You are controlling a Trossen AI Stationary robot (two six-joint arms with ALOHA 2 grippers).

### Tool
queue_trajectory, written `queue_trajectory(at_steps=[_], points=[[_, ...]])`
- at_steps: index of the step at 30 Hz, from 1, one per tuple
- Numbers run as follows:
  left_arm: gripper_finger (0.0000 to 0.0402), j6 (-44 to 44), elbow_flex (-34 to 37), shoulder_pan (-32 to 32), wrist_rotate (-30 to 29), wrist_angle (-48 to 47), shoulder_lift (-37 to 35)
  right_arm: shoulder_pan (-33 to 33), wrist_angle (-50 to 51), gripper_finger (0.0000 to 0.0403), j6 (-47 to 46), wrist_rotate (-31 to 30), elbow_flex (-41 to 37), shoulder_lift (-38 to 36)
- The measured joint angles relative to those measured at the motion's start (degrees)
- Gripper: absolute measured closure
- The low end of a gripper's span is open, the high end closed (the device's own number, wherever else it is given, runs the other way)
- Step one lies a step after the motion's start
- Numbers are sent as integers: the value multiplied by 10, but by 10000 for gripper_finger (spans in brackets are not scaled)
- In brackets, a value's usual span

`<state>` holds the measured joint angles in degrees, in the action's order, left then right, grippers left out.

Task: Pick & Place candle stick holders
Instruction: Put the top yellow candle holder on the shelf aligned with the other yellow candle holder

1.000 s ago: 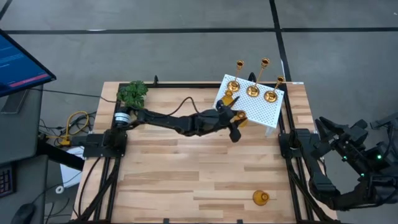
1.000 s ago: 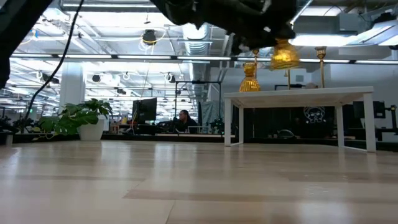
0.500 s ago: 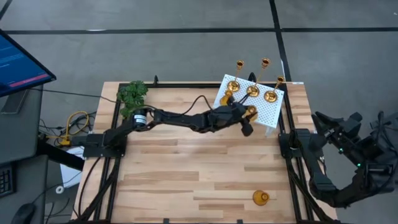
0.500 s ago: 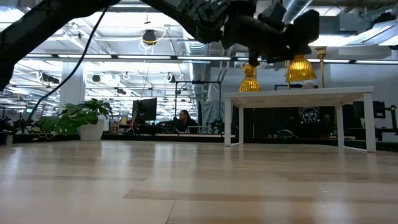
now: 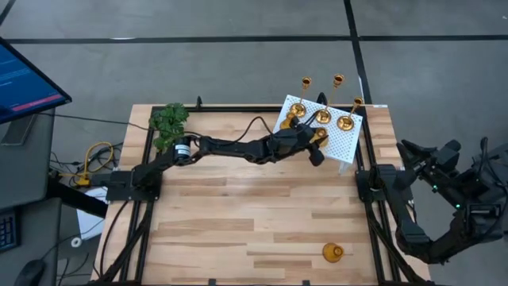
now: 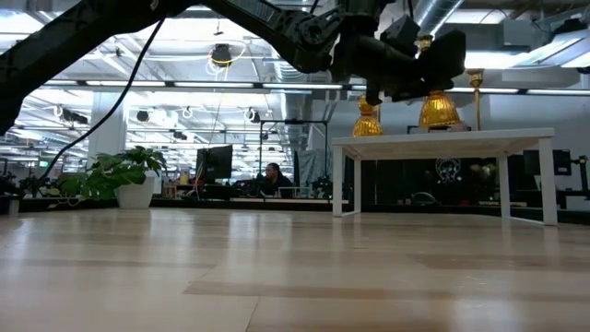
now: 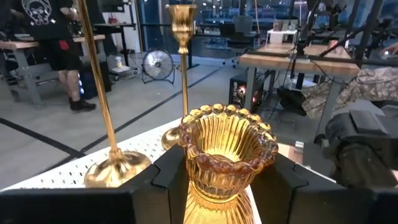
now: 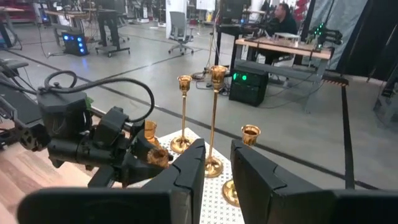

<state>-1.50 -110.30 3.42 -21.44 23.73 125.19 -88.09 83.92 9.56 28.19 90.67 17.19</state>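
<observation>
1. An amber bulb holder (image 7: pixel 227 155) is pinched between the fingers of the left pincer (image 5: pixel 317 145), over the white stand (image 5: pixel 337 143).
2. Tall brass sticks (image 7: pixel 181 62) are seen just beyond it.
3. The right pincer (image 8: pixel 215 163), off the counter (image 5: pixel 254 214), is nearly pressed together, empty.

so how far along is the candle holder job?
Done: three tall thin brass candlesticks and one squat amber bulb-shaped holder stand on the white perforated stand. In hand: the left claw grips a second amber holder at the stand's top. Left: a third amber holder sits on the wooden table. The right arm waits off the table's right edge.
</observation>
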Motion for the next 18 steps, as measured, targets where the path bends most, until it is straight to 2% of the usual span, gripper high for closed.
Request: queue_trajectory(at_steps=[8, 11, 18], points=[[258, 11, 0, -11, -5, -8, 0, 0, -5, 334, -6, 0, 0, 0], [265, -4, 0, -36, -68, -8, 0, 0, -4, 334, -6, 0, 0, 0], [269, -31, 1, -65, -138, -6, 0, 0, -4, 334, -6, 0, 0, 0]])
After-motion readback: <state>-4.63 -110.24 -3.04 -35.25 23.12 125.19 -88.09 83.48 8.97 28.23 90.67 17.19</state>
